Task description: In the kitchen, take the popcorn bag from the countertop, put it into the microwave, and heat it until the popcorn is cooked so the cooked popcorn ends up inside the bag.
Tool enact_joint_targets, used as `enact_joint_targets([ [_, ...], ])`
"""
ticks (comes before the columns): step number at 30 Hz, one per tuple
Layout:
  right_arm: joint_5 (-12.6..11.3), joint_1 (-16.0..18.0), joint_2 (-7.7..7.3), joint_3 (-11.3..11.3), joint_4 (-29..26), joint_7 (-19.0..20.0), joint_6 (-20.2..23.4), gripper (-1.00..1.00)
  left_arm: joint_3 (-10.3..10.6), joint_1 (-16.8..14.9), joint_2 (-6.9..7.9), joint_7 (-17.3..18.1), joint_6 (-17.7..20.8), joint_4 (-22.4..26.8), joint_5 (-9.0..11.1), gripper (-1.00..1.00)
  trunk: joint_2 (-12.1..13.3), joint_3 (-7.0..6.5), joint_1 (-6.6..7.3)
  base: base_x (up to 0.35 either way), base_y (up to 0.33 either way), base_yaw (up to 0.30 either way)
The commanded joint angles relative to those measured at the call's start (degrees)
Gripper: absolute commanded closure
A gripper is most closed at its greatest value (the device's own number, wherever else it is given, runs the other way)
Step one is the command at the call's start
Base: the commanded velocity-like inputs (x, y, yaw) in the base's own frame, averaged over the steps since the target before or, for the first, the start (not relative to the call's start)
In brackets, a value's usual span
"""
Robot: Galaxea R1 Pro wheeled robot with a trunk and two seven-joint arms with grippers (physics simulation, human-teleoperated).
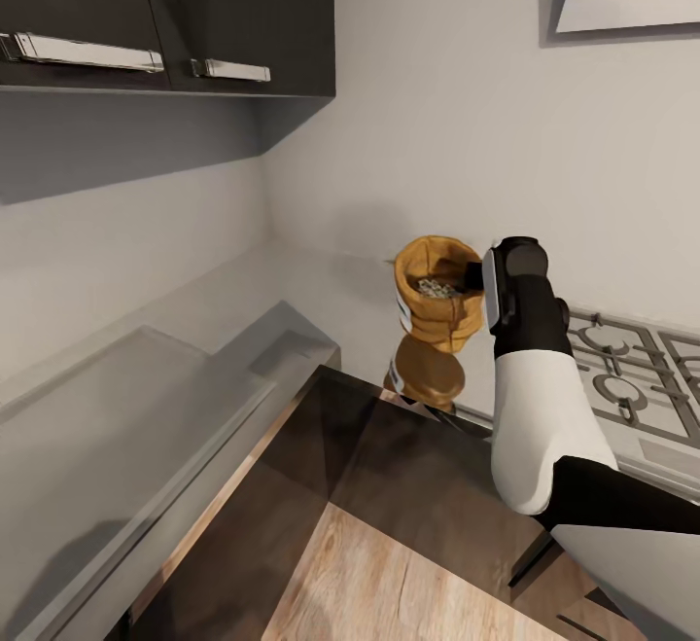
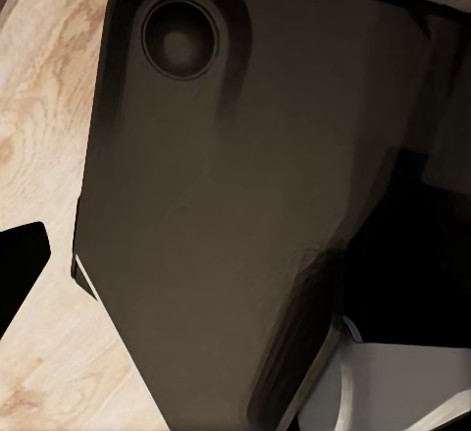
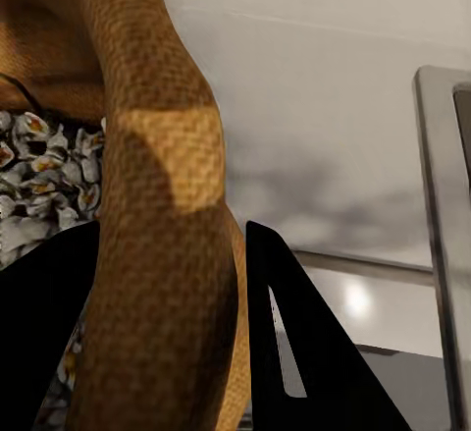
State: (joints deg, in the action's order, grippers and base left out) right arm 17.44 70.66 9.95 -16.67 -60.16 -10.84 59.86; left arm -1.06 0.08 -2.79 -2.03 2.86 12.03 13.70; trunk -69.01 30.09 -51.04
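I have the right gripper [image 3: 167,323] on the popcorn bag [image 1: 439,302], its jaws clamped on the rolled rim — one finger [image 3: 314,352] outside the wall, the other down inside above the kernels. In the head view the bag hangs just above the counter [image 1: 321,301], its reflection showing on the steel below it, near the hob [image 1: 632,369] and close to the back wall.

My judgement is that this is the lift and carry toward the microwave, which I cannot see from here. A rim pinch on soft cloth can let the sack swing or fold, so I would keep it upright, move slowly and avoid any wrist roll — the mouth is open.

Inside the bag sit whitish kernels [image 3: 44,176] with small orange flecks, lying well below the rim.

The left wrist view gives me dark robot body and wooden floor; I cannot tell how the left jaws stand.
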Motion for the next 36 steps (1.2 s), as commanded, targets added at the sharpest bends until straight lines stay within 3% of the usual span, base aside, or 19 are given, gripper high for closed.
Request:
enact_joint_targets([
  [1,-0.47,0.07,0.05,-0.11,0.0,-0.06,0.14,1.0,-0.05,0.01,-0.02,-0.16,0.3,0.13,0.36,-1.0,-0.03,0.06,0.0,0.0,0.0,0.0],
  [4,-4.15,0.07,0.05,-0.05,0.04,0.52,0.14,1.0,-0.08,0.01,-0.04,-0.16,0.3,0.11,0.33,-1.0,-0.03,0.06,0.0,0.0,0.0,0.0],
  [7,-5.18,0.04,0.05,-0.11,0.04,0.6,0.14,1.0,-0.09,0.01,-0.07,-0.14,0.29,0.16,0.33,-1.0,-0.03,0.06,0.0,-0.048,0.0,0.0],
  [36,-5.38,0.04,0.05,-0.16,0.18,0.73,0.14,1.0,-0.23,0.01,-0.11,-0.25,0.3,0.28,0.45,-1.0,-0.03,0.05,0.0,-0.337,0.0,0.0],
])
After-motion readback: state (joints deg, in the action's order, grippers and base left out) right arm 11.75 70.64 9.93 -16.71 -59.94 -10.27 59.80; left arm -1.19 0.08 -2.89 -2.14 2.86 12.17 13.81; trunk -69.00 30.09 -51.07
